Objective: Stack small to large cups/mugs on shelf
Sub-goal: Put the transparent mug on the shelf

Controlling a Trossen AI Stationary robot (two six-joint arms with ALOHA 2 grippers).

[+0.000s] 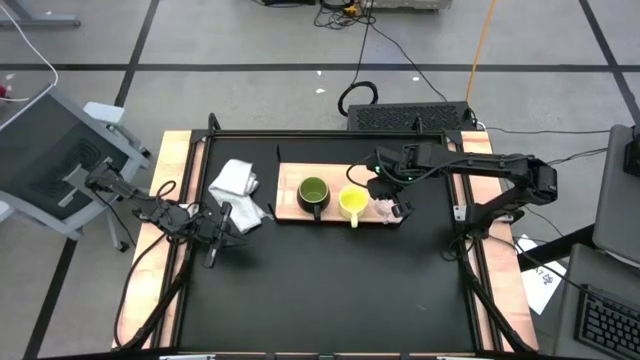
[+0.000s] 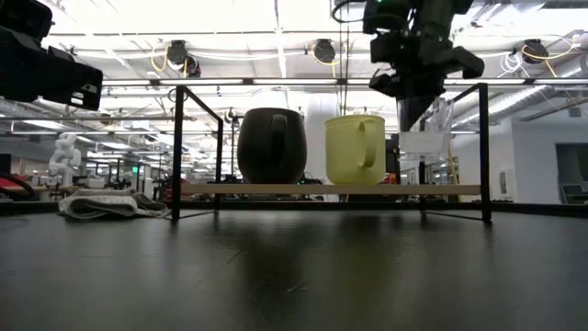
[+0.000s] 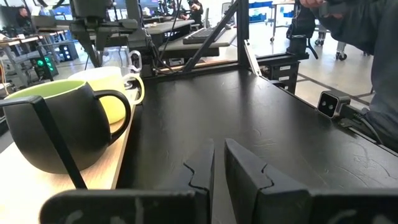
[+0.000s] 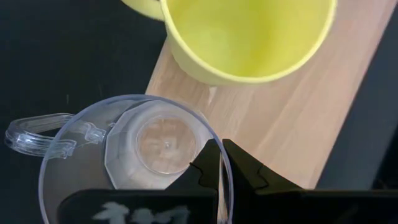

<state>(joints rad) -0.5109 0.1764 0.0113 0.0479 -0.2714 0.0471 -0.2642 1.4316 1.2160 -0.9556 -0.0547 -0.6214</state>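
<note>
Left gripper (image 1: pixel 212 243) waits over the black tabletop (image 1: pixel 330 290) near its left edge, just beside the white cloth (image 1: pixel 236 184); in its own wrist view the two fingers are pressed together with nothing between them.

On the shelf (image 1: pixel 290 213), left to right: the dark green mug (image 1: pixel 313 193) near the left end, upright, then the yellow mug (image 1: pixel 352 202) about mid-board, upright, handle toward the front edge. Both stand clear of each other in the low view.

The clear glass cup (image 4: pixel 127 165) is held just above the shelf's right end, just beside the yellow mug, its handle reaching out past the board's front edge over the tabletop. Right gripper (image 4: pixel 219 163) is directly above it, fingers drawn close with the cup's rim wall between them (a pinch on the rim).

Judgement on the step: this is the placing of the smallest cup. To do it well, make sure the base is flat on the wood before letting go, spread the fingers only slightly, then rise straight up so a finger does not drag the rim or tip the cup toward the yellow mug. Thin, slick plastic or glass; it will shift easily.
</note>
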